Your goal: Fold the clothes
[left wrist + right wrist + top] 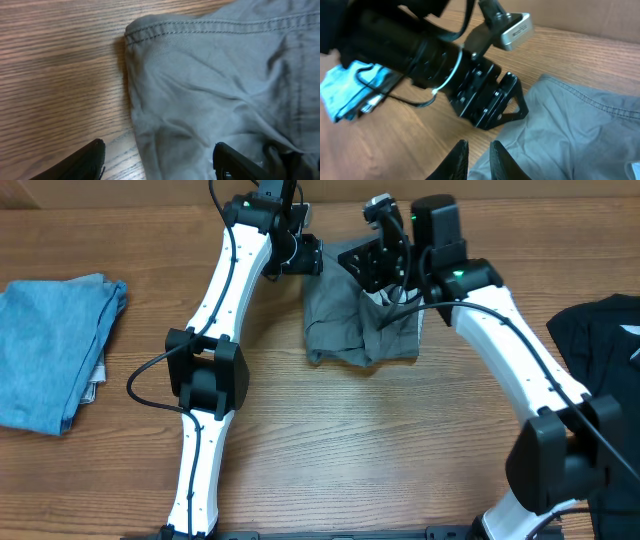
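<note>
Lying crumpled at the far middle of the worktop (380, 440), the grey shorts (360, 320) have the left gripper (159, 146) spread wide over one hemmed corner, the right gripper (479, 146) nearly pressed together, empty.

Overhead: looks down at a slant on tabletop (330, 430). Both wrist views: close, angled down, sharing grey shorts (225, 75) near far edge.

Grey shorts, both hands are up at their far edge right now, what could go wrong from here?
1. The left hand and right hand sit very close together over the shorts; they may bump.
2. The open left hand has one finger over bare table and one over cloth, so it might pinch only one layer or miss the hem.
3. The cloth is rumpled, so creases could get folded in.
</note>
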Robot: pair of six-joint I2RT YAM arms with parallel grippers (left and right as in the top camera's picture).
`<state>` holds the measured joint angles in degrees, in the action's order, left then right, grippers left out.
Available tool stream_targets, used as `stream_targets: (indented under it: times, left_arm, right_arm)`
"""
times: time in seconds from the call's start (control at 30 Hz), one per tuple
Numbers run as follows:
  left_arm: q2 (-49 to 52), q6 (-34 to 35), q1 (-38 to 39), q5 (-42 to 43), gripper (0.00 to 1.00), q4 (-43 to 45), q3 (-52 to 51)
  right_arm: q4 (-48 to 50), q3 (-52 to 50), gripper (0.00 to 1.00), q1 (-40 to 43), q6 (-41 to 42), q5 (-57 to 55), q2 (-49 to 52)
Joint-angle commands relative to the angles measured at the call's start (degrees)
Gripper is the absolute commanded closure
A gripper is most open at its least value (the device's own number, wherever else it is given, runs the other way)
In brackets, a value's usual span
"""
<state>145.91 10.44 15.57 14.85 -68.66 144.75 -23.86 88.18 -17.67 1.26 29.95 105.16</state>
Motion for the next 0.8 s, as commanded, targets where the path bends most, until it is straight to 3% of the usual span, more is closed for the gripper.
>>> stream_targets:
  times: [0.0,0.27,0.77]
  left_arm:
    - [-0.8,0.5,0.2,1.0,0.28,1.2,-2.8]
    - [-0.8,0.5,0.2,-1.8,0.27,2.2,-4.0]
    - [-0.8,0.5,0.2,-4.5,0.25,1.4,-4.0]
  right_arm:
    - [2.8,0.7,0.81,-0.5,3.8,-4.7,4.2]
    - [4.3,0.7,0.81,-0.5,4.8,-5.6,13.2]
    - [-21.5,0.7,0.85,4.7,2.1,-17.5,8.3]
